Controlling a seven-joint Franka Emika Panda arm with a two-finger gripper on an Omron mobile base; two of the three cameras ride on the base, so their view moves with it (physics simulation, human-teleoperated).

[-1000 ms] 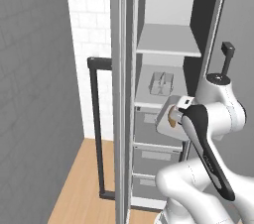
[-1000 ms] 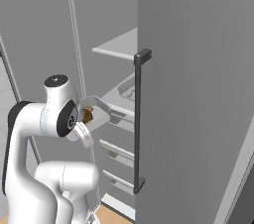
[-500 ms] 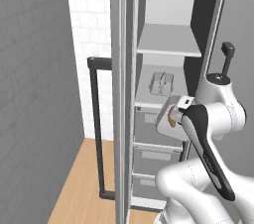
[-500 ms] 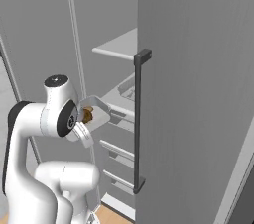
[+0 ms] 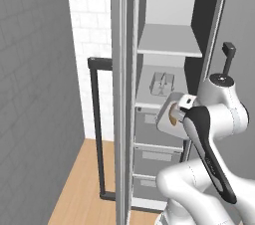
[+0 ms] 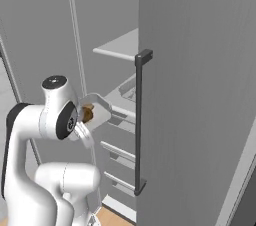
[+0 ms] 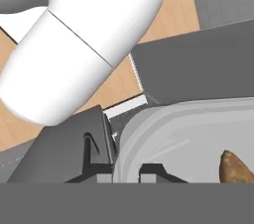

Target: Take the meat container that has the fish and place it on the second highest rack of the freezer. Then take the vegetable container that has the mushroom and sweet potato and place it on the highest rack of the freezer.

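Note:
My gripper (image 7: 124,172) is shut on the rim of the vegetable container (image 7: 188,139), a pale tray with the orange-brown sweet potato (image 7: 232,168) in it. The mushroom is hidden. The base views show that container (image 5: 168,114) (image 6: 99,112) held in front of the open freezer (image 5: 167,0), just below the level of the second highest rack (image 5: 147,102). The meat container (image 5: 162,83) stands on that rack; its fish is too small to make out. Above it, the highest rack (image 5: 169,40) (image 6: 119,48) is bare.
The freezer door (image 5: 122,94) stands open to the left, its dark bar handle (image 5: 96,129) beyond it. Grey drawers (image 5: 157,132) stack under the lower shelf. A closed grey door with a dark handle (image 6: 139,120) borders the opening on the right.

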